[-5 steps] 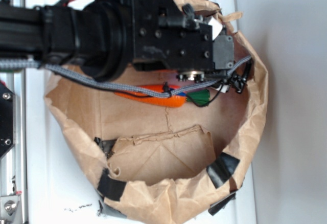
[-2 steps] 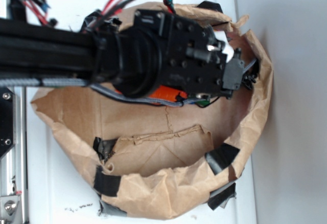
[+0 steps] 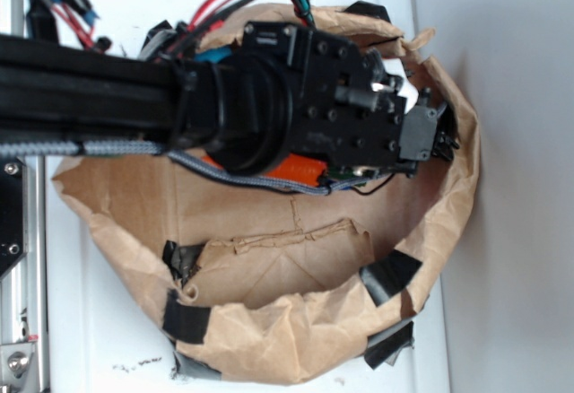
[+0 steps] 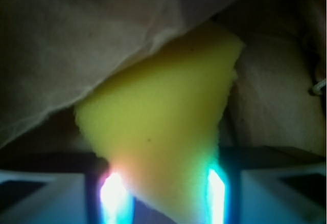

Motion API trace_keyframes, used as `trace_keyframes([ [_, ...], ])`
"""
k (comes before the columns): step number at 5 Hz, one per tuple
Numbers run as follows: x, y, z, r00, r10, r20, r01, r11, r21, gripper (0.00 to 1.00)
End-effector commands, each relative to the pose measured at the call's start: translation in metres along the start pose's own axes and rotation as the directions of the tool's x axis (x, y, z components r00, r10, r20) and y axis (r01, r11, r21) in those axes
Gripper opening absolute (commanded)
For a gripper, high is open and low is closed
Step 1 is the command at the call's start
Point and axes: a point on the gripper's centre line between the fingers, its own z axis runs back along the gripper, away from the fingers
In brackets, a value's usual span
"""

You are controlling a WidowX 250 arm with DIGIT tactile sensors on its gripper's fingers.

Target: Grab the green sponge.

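1. Your arm comes in from the left edge of the exterior view, a black beam ending in a bulky black wrist block, and it sits over the upper half of the brown paper bag (image 3: 296, 339).
2. The bag lies wide open on the white counter (image 3: 90, 357), its rim patched with black tape (image 3: 186, 319) at lower left and lower right.
3. Under the wrist block you can see a strip of orange carrot (image 3: 300, 170), mostly covered, with a speck of green just right of it.
4. From this view the pincer (image 3: 429, 128) points down into the bag, but its tips are hidden by the housing.
5. In the wrist view the green sponge (image 4: 168, 132) fills the centre of the frame, looking plain yellow, wedge-shaped with its narrow end at the bottom.
6. A fold of bag paper (image 4: 97, 40) drapes across the upper left and covers the sponge's top edge.
7. The pincer (image 4: 163, 196) has one pale finger (image 4: 43, 198) at bottom left and the other at bottom right, glowing where they meet the sponge's narrow end.
8. The narrow end of the sponge sits between them, so your pincer looks pinched on the sponge, though glare blurs the exact contact.
9. The sponge is not visible in the exterior view.
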Motion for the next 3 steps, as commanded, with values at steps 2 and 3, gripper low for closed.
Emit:
trace_keyframes([
  [2,0.003,0.030,0.092,0.961,-0.139,-0.241,0.134,0.990,-0.036,0.00],
  [3,0.004,0.036,0.111,0.932,-0.173,-0.318,0.168,0.985,-0.043,0.00],
])
